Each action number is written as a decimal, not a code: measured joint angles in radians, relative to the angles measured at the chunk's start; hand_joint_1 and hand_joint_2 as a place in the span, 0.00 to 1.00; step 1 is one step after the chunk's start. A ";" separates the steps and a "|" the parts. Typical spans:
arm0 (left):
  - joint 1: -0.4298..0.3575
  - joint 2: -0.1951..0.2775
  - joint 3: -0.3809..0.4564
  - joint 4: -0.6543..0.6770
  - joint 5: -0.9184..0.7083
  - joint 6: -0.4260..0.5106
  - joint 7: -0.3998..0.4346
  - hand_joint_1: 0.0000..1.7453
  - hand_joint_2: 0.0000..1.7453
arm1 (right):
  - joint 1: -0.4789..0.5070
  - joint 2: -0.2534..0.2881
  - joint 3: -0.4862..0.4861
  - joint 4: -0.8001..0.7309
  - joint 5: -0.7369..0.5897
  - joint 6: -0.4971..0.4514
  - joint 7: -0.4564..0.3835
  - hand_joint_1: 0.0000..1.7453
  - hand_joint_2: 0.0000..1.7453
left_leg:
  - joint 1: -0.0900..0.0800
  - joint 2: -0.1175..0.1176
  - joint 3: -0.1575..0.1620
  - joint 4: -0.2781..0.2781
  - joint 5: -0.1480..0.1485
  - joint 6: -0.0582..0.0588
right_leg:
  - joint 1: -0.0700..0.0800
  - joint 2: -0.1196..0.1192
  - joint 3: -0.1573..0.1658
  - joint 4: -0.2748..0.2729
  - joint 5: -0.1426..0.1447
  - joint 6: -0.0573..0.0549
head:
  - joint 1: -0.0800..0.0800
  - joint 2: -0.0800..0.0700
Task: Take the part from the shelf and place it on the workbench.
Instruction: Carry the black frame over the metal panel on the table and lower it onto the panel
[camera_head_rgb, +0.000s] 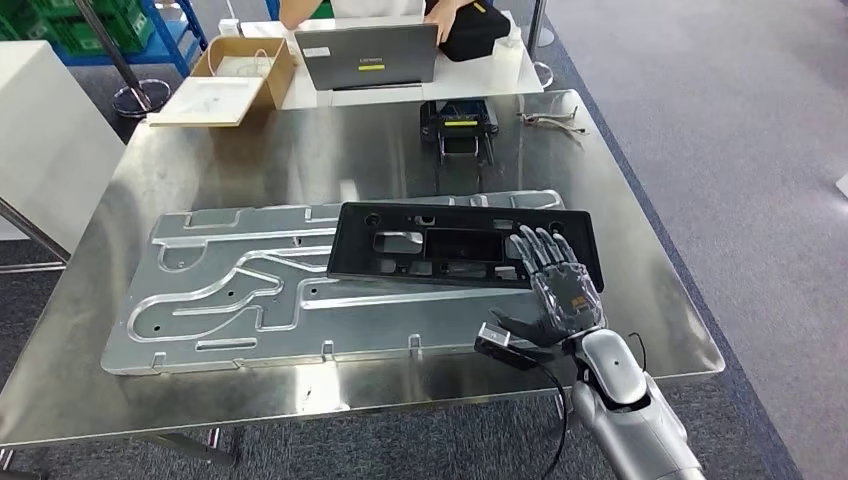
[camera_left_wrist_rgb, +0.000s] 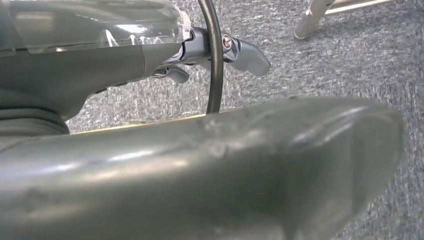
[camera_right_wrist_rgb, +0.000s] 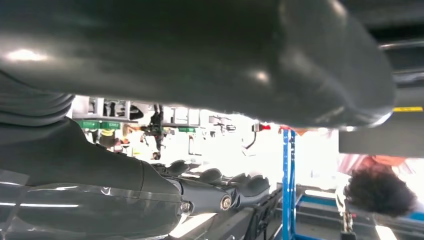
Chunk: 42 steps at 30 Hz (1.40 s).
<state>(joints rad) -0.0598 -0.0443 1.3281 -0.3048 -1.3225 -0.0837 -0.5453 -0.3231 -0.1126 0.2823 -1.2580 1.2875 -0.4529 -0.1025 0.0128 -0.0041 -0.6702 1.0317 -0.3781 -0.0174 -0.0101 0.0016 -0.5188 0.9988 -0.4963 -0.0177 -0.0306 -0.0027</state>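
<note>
A: Where is the right hand (camera_head_rgb: 556, 285)?
B: Over the right end of the black part (camera_head_rgb: 462, 243), fingers (camera_head_rgb: 540, 250) spread with their tips raised off its surface, gripping nothing.

A: And the left hand (camera_left_wrist_rgb: 150, 60)?
B: In the left wrist view it hangs over grey carpet (camera_left_wrist_rgb: 350, 65). Its fingers are open.

A: Where does the black part lie?
B: Flat on the tabletop (camera_head_rgb: 650, 290), resting across the right portion of a large silver stamped panel (camera_head_rgb: 240, 285).

A: What lies beyond the black part?
B: A small black device (camera_head_rgb: 458, 120) with a yellow label. Farther off, left of it, an open cardboard box (camera_head_rgb: 243, 62) holds something pale and flat that I cannot identify. A grey laptop (camera_head_rgb: 368, 56) stands beside the box, and a person's hand (camera_head_rgb: 445, 18) rests on a black case (camera_head_rgb: 476, 32).
</note>
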 joint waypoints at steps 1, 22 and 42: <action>0.001 0.000 0.000 0.000 0.000 0.000 0.000 0.00 0.00 | 0.001 0.001 0.000 0.000 0.001 -0.001 -0.001 0.00 0.00 | 0.001 -0.001 -0.015 0.036 -0.040 -0.004 | -0.002 -0.002 -0.011 -0.002 0.012 -0.007 | 0.000 0.000; -0.008 -0.009 0.006 0.000 0.002 -0.001 -0.002 0.00 0.00 | 0.031 0.001 0.000 -0.002 0.019 -0.018 -0.002 0.00 0.00 | -0.002 0.011 0.063 -0.036 -0.029 0.046 | -0.004 -0.001 -0.156 0.270 -0.052 0.051 | 0.000 0.000; -0.008 -0.016 0.013 0.000 0.004 -0.001 -0.003 0.00 0.00 | 0.061 0.003 -0.002 0.000 0.016 -0.041 -0.001 0.00 0.00 | -0.009 0.003 0.198 -0.023 -0.151 0.012 | 0.007 -0.007 -0.137 0.021 0.110 0.011 | 0.000 0.000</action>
<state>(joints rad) -0.0680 -0.0608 1.3410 -0.3048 -1.3190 -0.0850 -0.5485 -0.2617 -0.1095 0.2808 -1.2584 1.3035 -0.4937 -0.1031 0.0041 -0.0007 -0.4720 1.0091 -0.5290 -0.0054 -0.0035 -0.0053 -0.6560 1.0200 -0.3860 -0.0071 -0.0307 -0.0027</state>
